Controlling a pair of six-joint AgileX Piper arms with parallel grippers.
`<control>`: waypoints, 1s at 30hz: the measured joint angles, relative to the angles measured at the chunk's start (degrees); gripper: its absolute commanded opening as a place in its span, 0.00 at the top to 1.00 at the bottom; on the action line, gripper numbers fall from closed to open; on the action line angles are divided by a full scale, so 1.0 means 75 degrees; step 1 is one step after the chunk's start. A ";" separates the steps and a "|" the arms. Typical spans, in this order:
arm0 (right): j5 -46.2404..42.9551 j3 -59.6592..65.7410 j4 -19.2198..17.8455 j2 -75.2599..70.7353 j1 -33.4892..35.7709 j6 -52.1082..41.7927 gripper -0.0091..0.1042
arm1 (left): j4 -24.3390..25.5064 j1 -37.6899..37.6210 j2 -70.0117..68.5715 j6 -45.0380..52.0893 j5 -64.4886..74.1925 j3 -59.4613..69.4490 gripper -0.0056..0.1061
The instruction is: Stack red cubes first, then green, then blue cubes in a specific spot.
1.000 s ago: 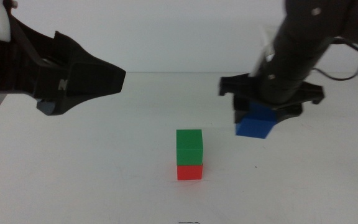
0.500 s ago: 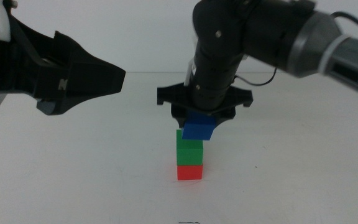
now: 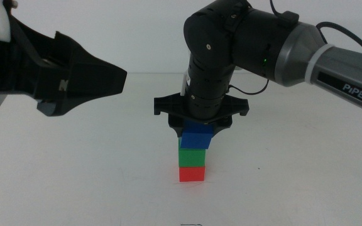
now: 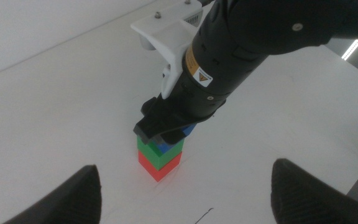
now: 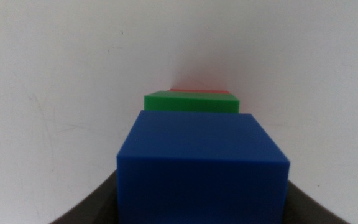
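Right claw [image 3: 197, 127] over the stack, blue cube [image 3: 197, 137] clamped between its jaws!

The right arm reaches in from the right and bends straight down, wrist vertical, above the middle of the white worktop [image 3: 93, 169]. The blue cube sits on the green cube [image 3: 192, 157], which rests on the red cube [image 3: 191, 174]. Whether blue is fully seated is hard to tell; it looks slightly skewed. In the right wrist view, red shows only as a sliver. The left claw [image 3: 83, 75] hangs high at the left, jaws spread wide, holding nothing.
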 measured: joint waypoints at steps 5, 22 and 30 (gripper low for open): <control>0.0000 -0.0074 0.0000 0.0099 0.0015 0.0000 0.93 | 0.0000 0.0000 0.0000 0.0000 0.0000 0.0000 0.11; 0.0000 -0.0114 -0.0174 0.0263 0.0037 0.0006 0.74 | 0.0000 0.0000 0.0000 0.0000 0.0000 0.0000 0.11; -0.0207 -0.0114 -0.0166 0.0317 0.0037 -0.0057 0.33 | 0.0000 0.0000 0.0000 0.0000 0.0000 0.0000 0.11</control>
